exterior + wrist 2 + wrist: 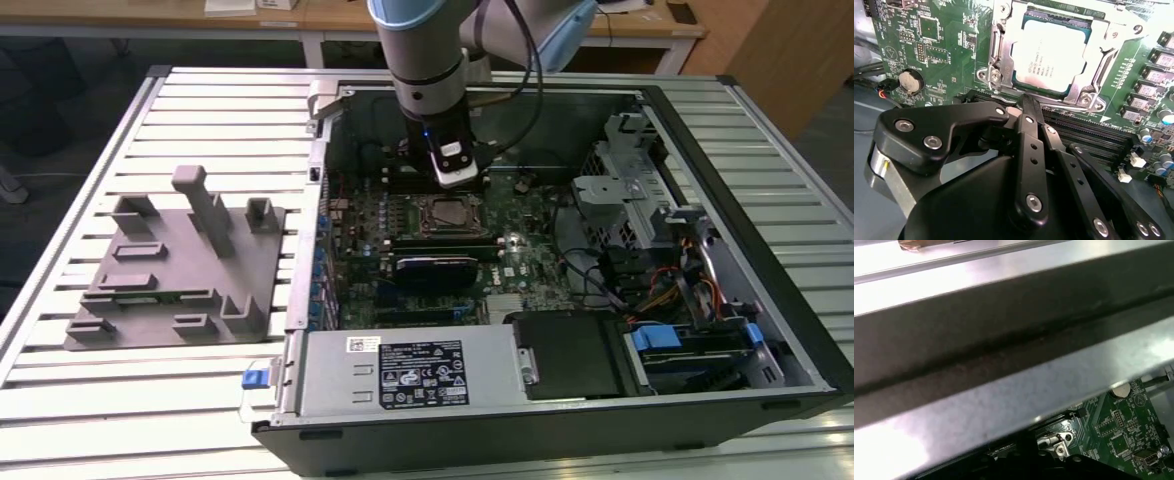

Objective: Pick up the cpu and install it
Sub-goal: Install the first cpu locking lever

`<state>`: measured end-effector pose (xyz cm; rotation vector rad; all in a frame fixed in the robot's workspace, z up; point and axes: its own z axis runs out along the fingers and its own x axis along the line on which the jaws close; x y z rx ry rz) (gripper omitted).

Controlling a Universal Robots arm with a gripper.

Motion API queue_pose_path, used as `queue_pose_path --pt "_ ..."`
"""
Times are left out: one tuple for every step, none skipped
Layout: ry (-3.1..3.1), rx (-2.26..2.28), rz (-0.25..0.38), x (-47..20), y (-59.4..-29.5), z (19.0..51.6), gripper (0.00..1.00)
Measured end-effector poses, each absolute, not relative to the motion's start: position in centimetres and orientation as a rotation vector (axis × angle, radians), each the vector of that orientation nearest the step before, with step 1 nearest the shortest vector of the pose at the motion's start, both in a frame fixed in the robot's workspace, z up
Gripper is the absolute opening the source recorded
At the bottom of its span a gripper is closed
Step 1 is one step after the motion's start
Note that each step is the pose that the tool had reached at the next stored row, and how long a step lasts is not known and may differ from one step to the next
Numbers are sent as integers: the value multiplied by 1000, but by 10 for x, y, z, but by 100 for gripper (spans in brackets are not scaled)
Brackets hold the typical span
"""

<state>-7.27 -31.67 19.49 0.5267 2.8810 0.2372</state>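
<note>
- Where the exterior view shows the open computer case lying on the slatted metal table, the arm descends into the case near its far wall, and the gripper sits just beyond the socket frame on the motherboard.
- Free room around the gripper is limited by the case's far wall behind it; the drive cage stands well apart toward the exterior view's right.
- On the table at the exterior view's left, outside the case, rests the grey fixture; its slots appear unoccupied.
- Along the case's near edge lie the power supply and a black drive bay.
- In the second wrist view, the cpu lies flat inside the socket frame, silver top up, with the frame's edges surrounding it on all sides.
- The black fingers are drawn together to a narrow gap and hold nothing; their tips are close to the frame's edge, apart from the cpu.
- Memory slots run just beside the socket, and a coin battery sits further off on the board.
- In the first wrist view, the case wall spans close in front of the camera, leaving a strip of green board and a screw on bright metal visible beneath it.
</note>
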Motion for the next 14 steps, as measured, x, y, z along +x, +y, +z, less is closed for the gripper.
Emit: queue_pose_path --pt "2881 527 237 -73 -317 195 11" --pt "2881 527 237 -73 -317 195 11" --pt "2881 527 237 -73 -317 195 11" --pt "2881 527 237 -73 -317 195 11" --pt "2881 527 237 -73 -317 195 11" --pt "2881 527 237 -73 -317 195 11" --pt "2881 527 237 -73 -317 195 11" --pt "2881 527 237 -73 -317 196 11" --pt "2881 527 237 -73 -317 196 11" --pt "2881 527 237 -72 -317 197 11" --pt "2881 527 237 -72 -317 198 11" --pt "2881 527 237 -72 -317 198 11" --pt "2880 528 237 -72 -317 198 11" --pt "2880 529 237 -72 -317 198 11"
